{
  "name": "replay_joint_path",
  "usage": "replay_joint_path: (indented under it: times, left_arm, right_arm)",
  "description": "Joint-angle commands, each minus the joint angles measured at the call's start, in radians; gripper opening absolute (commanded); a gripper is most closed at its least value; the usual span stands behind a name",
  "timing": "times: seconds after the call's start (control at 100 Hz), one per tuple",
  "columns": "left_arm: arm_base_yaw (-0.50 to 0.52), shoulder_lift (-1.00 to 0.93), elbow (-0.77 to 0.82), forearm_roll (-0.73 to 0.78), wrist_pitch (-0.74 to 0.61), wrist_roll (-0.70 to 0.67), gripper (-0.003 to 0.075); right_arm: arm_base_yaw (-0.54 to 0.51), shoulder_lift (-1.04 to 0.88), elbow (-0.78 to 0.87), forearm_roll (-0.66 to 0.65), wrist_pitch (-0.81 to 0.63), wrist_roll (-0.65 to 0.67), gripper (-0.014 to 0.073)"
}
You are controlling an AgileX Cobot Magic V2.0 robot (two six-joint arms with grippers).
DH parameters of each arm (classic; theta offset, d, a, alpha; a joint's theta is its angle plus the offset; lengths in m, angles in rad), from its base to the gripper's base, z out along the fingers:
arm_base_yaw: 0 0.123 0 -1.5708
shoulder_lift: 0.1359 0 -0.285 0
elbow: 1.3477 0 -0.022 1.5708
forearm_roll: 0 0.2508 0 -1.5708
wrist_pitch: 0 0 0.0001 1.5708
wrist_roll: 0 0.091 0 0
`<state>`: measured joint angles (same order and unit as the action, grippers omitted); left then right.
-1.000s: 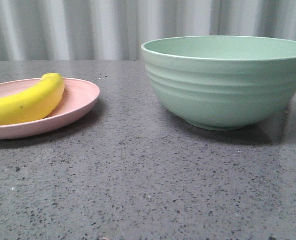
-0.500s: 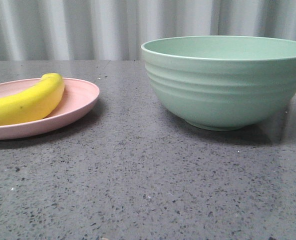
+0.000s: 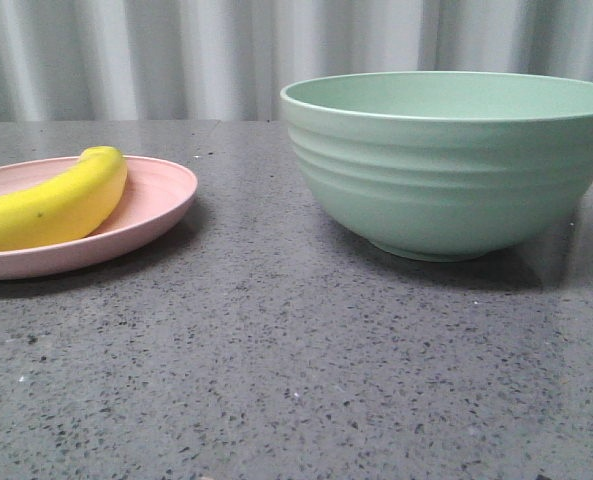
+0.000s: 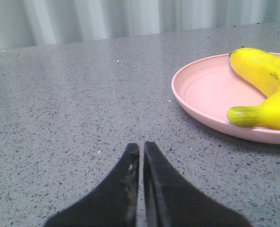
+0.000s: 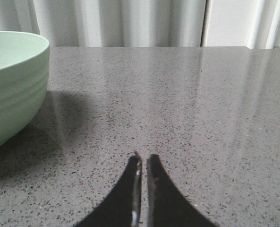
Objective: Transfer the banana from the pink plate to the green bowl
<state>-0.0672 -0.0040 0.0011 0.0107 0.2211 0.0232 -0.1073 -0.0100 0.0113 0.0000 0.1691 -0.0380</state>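
The yellow banana (image 3: 51,203) lies on the pink plate (image 3: 161,200) at the left of the front view. The green bowl (image 3: 456,165) stands upright at the right, apart from the plate. In the left wrist view the banana (image 4: 267,90) and the plate (image 4: 206,90) sit off to one side, ahead of my left gripper (image 4: 141,146), which is shut and empty low over the table. My right gripper (image 5: 143,158) is shut and empty over bare table, with the bowl (image 5: 12,80) off to its side. Neither gripper shows in the front view.
The table (image 3: 296,360) is a grey speckled stone surface. A pale pleated curtain (image 3: 176,50) hangs behind its far edge.
The front view has shifted very slightly; the plate and bowl sit a few pixels further left. Nothing else has visibly moved.
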Motion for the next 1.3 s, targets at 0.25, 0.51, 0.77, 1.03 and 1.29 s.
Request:
replay_joint_path:
  times: [0.25,0.51,0.77,1.03,1.29]
  left_arm:
    - [0.004,-0.029,0.01,-0.101,-0.11,-0.011,-0.002]
    - [0.004,-0.029,0.01,-0.118,-0.141,-0.011,-0.002]
    - [0.004,-0.029,0.01,-0.113,-0.141,-0.011,-0.002]
    - [0.004,-0.029,0.01,-0.081,-0.139,-0.011,-0.002]
    - [0.002,-0.029,-0.01,-0.078,-0.189,-0.005,-0.002]
  right_arm:
    - [-0.004,-0.024,0.02,-0.013,-0.081,-0.003,-0.0064]
    - [-0.004,-0.024,0.02,-0.013,-0.081,-0.003,-0.0064]
    - [-0.004,-0.024,0.02,-0.013,-0.081,-0.003,-0.0064]
    - [-0.004,-0.024,0.02,-0.013,-0.081,-0.003,-0.0064]
    - [-0.004,-0.024,0.006,0.015,-0.074,-0.003,-0.0064]
